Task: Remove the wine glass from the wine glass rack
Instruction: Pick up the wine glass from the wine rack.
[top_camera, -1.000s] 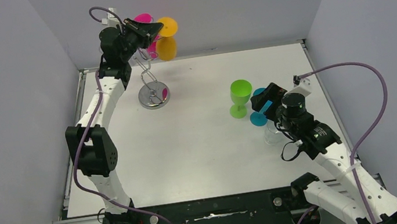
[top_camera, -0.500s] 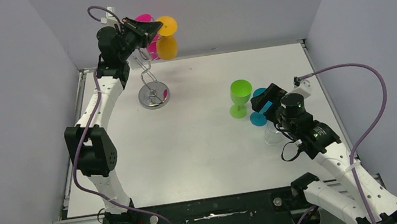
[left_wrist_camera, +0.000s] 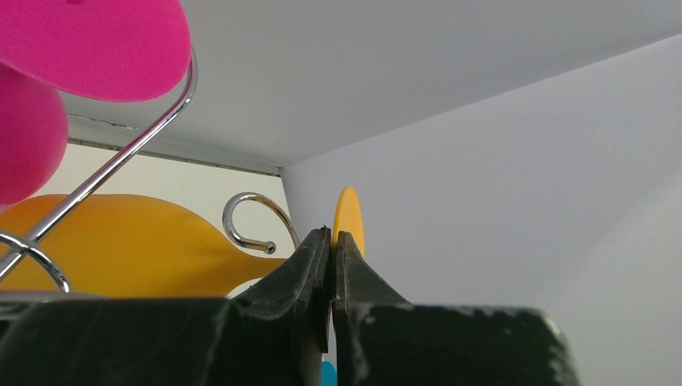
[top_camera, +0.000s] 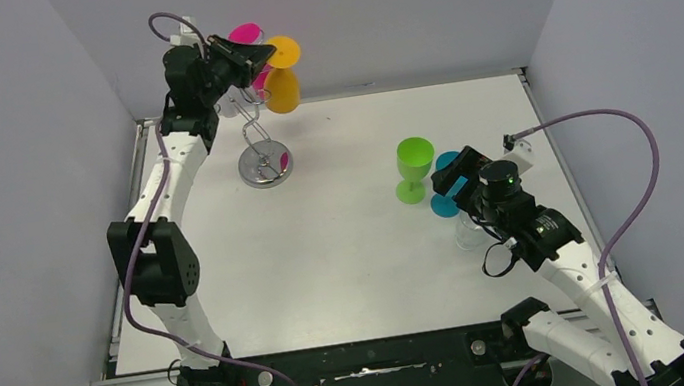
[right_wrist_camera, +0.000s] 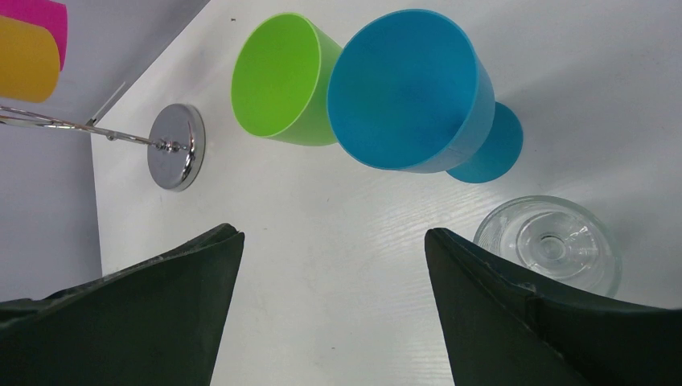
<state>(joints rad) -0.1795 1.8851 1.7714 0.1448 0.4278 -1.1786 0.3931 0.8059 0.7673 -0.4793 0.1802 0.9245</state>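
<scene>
Stretching up, left gripper (left_wrist_camera: 330, 238) (jaws pinched) clasps orange wine glass (left_wrist_camera: 121, 241)

The wine glass rack (top_camera: 259, 172) stands left of three glasses (top_camera: 412, 169)

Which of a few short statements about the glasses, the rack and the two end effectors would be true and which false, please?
1. The left end effector is closed on the foot of the orange wine glass. True.
2. The right end effector grips the blue glass. False: it is open and holds nothing, and the blue glass stands on the table ahead of it.
3. A pink glass hangs on the rack. True.
4. The green glass lies on its side. False: it stands upright on the table beside the blue glass.
</scene>
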